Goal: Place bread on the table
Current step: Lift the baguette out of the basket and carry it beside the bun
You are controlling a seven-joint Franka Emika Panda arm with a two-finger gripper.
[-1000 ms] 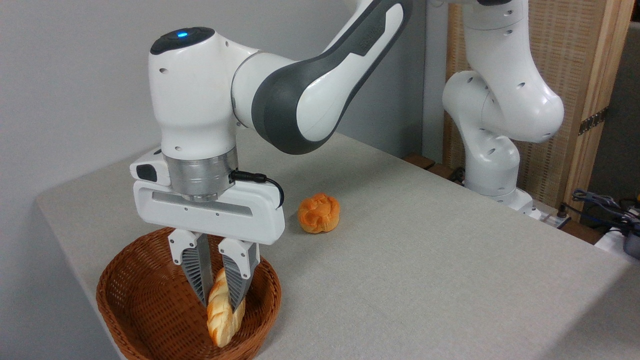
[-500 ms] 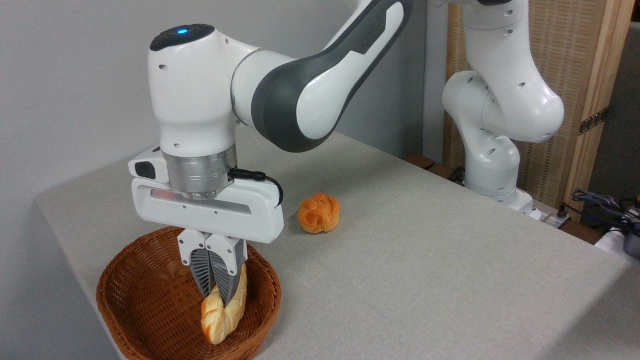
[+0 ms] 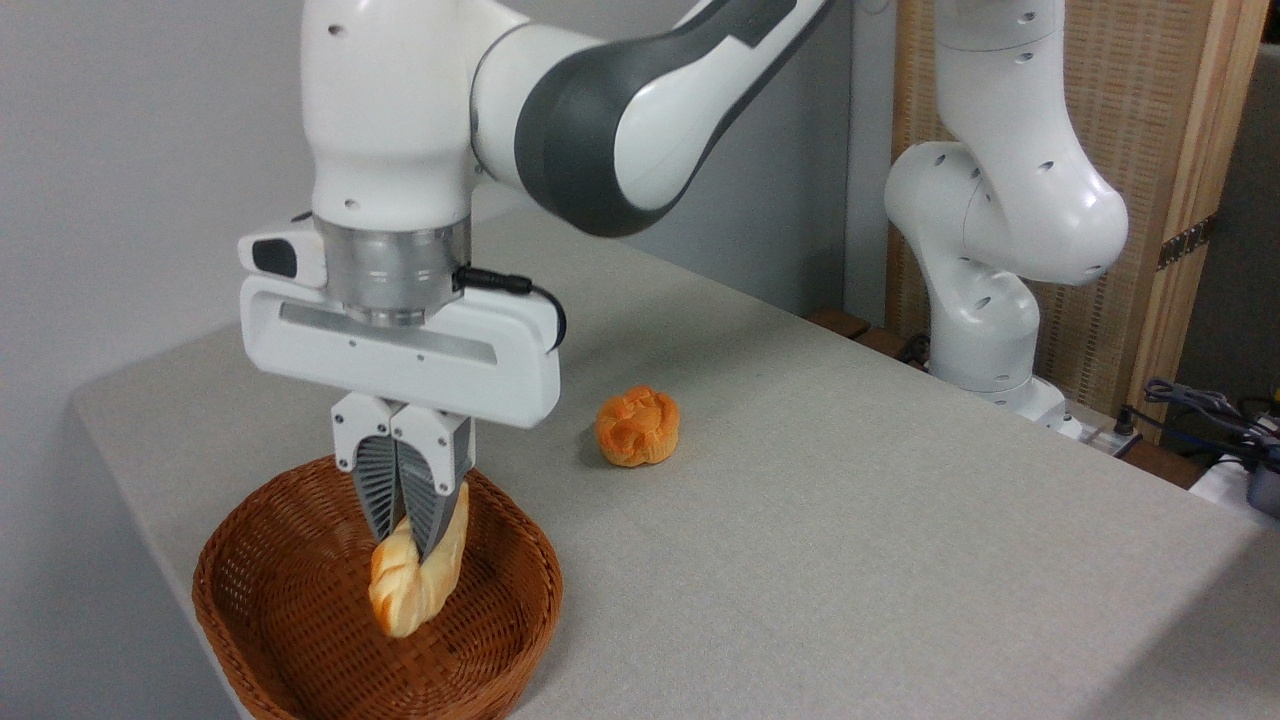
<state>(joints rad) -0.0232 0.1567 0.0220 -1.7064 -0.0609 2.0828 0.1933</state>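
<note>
Bread (image 3: 410, 585) pinched between pressed-together claw (image 3: 408, 535) fingers, hanging tilted above basket (image 3: 290, 620).

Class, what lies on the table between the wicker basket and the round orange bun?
Nothing: in the camera view, only bare table cloth separates the basket from the bun.

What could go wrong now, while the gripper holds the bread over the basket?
The gripper pinches the bread near its upper part, so the loaf hangs tilted and may slip back into the basket. Its low end may also catch the basket rim on the way to the table.
</note>
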